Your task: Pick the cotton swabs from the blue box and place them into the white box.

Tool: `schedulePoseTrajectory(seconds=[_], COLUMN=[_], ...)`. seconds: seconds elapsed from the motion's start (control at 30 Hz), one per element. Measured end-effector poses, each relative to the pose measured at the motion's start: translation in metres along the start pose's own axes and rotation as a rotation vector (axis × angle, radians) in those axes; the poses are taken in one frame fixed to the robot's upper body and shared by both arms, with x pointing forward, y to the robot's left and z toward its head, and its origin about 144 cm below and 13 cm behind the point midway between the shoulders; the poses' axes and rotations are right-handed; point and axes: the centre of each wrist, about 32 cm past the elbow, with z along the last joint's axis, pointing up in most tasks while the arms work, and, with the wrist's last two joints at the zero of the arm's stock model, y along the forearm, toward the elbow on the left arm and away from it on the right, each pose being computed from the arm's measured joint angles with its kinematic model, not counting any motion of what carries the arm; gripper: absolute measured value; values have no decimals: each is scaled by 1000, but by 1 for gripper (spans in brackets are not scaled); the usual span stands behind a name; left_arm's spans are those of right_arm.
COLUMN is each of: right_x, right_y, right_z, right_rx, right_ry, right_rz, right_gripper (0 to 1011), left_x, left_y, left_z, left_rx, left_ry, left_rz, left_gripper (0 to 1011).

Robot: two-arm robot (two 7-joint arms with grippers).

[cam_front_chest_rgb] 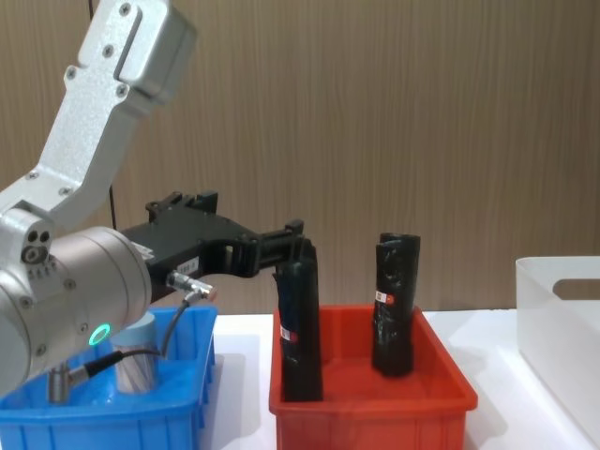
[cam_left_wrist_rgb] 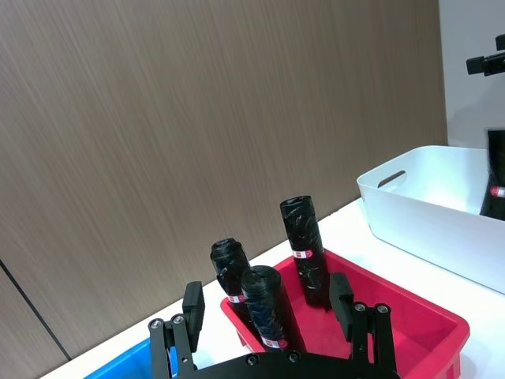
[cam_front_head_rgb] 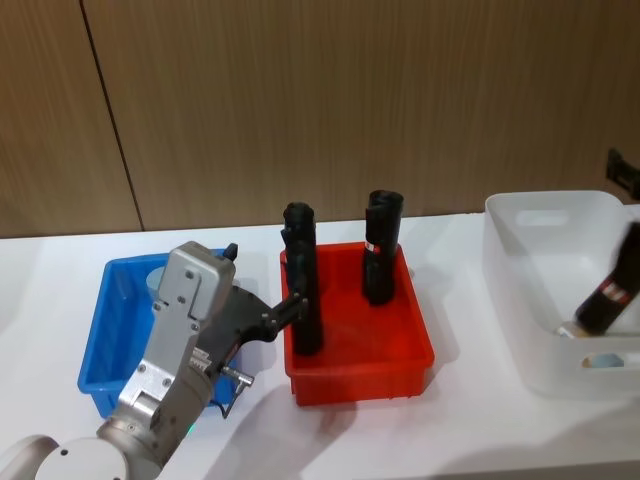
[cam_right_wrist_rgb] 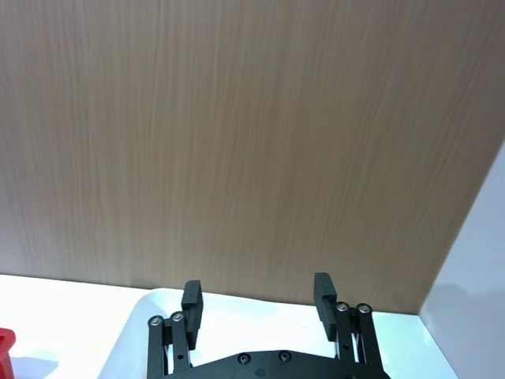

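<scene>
behind, brown wood-grain wall (cam_front_head_rgb: 350, 100) over white table (cam_front_head_rgb: 240, 430); both tools spread apart, empty

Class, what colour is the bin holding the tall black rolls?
Red: the red bin, clearest in the head view.

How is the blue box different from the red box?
The blue box is bright blue; the red box is red. The blue box holds a cotton swab jar with a pale lid; the red box holds tall black rolls standing up. The blue box sits left of the red one. Both are open-topped and rest on the white table.
</scene>
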Motion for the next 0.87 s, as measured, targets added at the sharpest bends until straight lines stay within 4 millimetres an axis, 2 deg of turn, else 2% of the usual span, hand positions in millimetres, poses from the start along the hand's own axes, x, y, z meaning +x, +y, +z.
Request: schedulePoseTrajectory(seconds=[0.07,0.23,0.87], right_x=[1,3,7], right_y=[0,-1,-2], right_z=[-1,-2,-4], right_rx=[-6,-12,-21], right_ry=[0,0,-1], right_rz=[-7,-18,-39], right_gripper=[916,1001,1001], left_x=[0,0,0], left_y=[0,0,0], left_z=[0,0,0], left_rx=[0,0,0], left_ry=[0,0,0], left_rz=[0,0,0], left_gripper=[1004,1004,1004])
